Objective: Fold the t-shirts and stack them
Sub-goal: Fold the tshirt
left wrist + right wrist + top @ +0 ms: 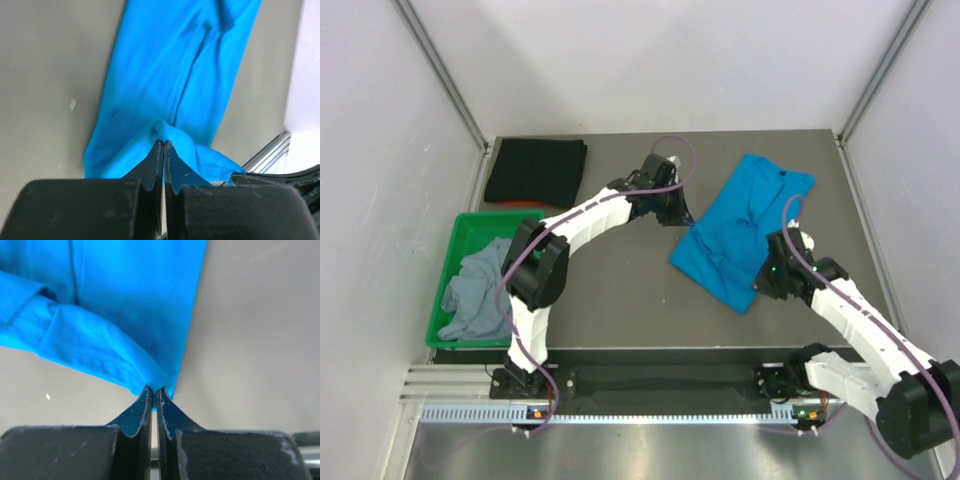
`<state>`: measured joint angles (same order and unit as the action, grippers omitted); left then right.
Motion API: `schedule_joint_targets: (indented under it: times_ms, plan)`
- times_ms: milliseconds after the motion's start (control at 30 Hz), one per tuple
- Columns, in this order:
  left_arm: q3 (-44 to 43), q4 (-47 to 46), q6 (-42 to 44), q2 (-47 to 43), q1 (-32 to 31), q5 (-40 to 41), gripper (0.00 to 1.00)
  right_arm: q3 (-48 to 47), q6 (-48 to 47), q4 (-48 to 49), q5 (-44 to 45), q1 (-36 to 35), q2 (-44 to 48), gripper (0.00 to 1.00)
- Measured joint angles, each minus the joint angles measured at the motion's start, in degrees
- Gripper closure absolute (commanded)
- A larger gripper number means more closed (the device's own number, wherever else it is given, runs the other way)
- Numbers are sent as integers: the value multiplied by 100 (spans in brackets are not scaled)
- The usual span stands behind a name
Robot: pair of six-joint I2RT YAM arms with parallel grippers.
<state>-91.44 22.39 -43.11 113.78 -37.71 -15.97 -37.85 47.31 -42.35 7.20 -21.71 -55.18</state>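
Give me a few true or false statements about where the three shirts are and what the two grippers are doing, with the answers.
1. The left gripper and the right gripper are each shut on the blue t-shirt. True.
2. The black t-shirt lies in the green bin. False: it lies folded on the table, beyond the bin at the far left corner.
3. The grey t-shirt sits crumpled in the green bin. True.
4. The blue t-shirt is stacked on the black one. False: they lie apart, the blue one on the right half of the table.
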Motion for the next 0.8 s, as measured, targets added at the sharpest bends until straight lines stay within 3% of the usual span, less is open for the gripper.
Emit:
schedule_joint_targets:
  times_ms: [300, 800]
  plan:
    - [-1342, -428, -2, 1257, 175, -584, 100, -133, -1281, 455, -697, 1460, -636, 100]
    - [-2387, -1589, -538, 2516, 372, -1086, 100, -697, -2284, 1165, -1178, 2413, -1694, 100]
